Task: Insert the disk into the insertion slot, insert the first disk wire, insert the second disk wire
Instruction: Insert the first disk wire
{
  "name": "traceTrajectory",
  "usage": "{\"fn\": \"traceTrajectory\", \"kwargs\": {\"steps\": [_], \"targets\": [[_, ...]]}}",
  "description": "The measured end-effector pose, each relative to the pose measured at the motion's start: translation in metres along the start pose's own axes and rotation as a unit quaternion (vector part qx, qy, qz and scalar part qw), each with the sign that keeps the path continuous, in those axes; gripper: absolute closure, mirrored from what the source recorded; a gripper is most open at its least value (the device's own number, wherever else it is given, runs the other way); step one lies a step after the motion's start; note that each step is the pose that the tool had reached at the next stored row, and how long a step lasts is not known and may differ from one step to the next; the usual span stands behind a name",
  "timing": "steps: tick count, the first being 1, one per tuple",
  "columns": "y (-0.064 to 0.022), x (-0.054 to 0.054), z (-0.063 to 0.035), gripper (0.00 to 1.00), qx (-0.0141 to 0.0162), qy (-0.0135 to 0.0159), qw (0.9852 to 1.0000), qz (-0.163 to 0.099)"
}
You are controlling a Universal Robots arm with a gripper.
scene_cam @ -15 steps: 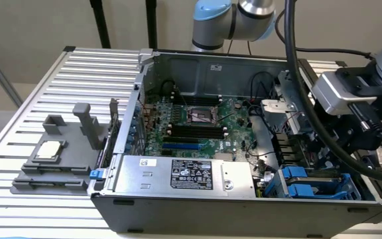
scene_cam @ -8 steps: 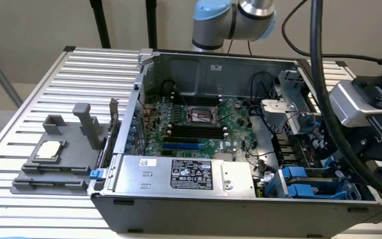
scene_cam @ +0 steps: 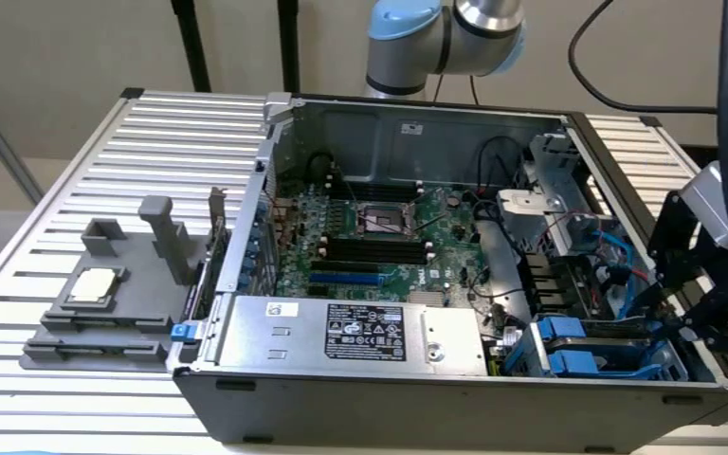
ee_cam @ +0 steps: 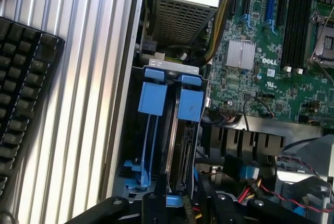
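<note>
- Black end effector (ee_cam: pixel 180 202) hangs at the four o'clock corner of the open grey computer case (scene_cam: pixel 338 408) in the exterior view; it is part open.
- Blue-grey plastic drive cage with bright blue clips (scene_cam: pixel 579 349) sits in that corner.
- Silver-grey disk in blue carrier (ee_cam: pixel 183 151) stands inside one cage bay.

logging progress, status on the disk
gripper at the insertion slot. disk looks seated in its bay. loose wires beside the slot.

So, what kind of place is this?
Probably a robotics lab workbench: an open computer case lies on a slatted metal table, with a robot arm behind it and a keyboard alongside.
</note>
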State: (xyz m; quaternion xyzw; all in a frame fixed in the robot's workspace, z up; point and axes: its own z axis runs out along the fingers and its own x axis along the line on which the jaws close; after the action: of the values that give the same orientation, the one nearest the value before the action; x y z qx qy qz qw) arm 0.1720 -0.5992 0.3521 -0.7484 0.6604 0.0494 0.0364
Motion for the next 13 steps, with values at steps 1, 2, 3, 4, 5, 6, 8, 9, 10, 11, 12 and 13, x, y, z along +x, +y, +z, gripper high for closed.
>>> {"fn": "traceTrajectory", "kwargs": {"steps": [1,2,3,4,5,6,8,9,10,11,12,13], "targets": [[-0.0014,0.0004,-0.0001,0.63,-0.0001,-0.0011,1.0000,0.000],[-0.0016,0.0004,-0.0001,0.63,-0.0002,-0.0016,1.0000,0.000],[-0.0016,0.0004,-0.0001,0.63,-0.0003,-0.0019,1.0000,-0.001],[-0.0016,0.0004,0.0000,0.63,-0.0004,-0.0021,1.0000,-0.002],[-0.0016,0.0002,0.0001,0.63,-0.0005,-0.0022,1.0000,-0.003],[-0.0017,-0.0002,0.0001,0.63,-0.0009,-0.0022,1.0000,-0.005],[-0.0017,-0.0005,0.0002,0.63,-0.0020,-0.0023,0.9999,-0.012],[-0.0018,-0.0009,0.0002,0.63,-0.0026,-0.0021,0.9999,-0.017],[-0.0019,-0.0012,0.0002,0.63,-0.0032,-0.0021,0.9998,-0.021],[-0.0018,-0.0013,0.0002,0.63,-0.0039,-0.0021,0.9996,-0.026],[-0.0018,-0.0013,0.0002,0.63,-0.0046,-0.0023,0.9995,-0.032],[-0.0018,-0.0013,0.0003,0.63,-0.0052,-0.0028,0.9993,-0.037]]}}
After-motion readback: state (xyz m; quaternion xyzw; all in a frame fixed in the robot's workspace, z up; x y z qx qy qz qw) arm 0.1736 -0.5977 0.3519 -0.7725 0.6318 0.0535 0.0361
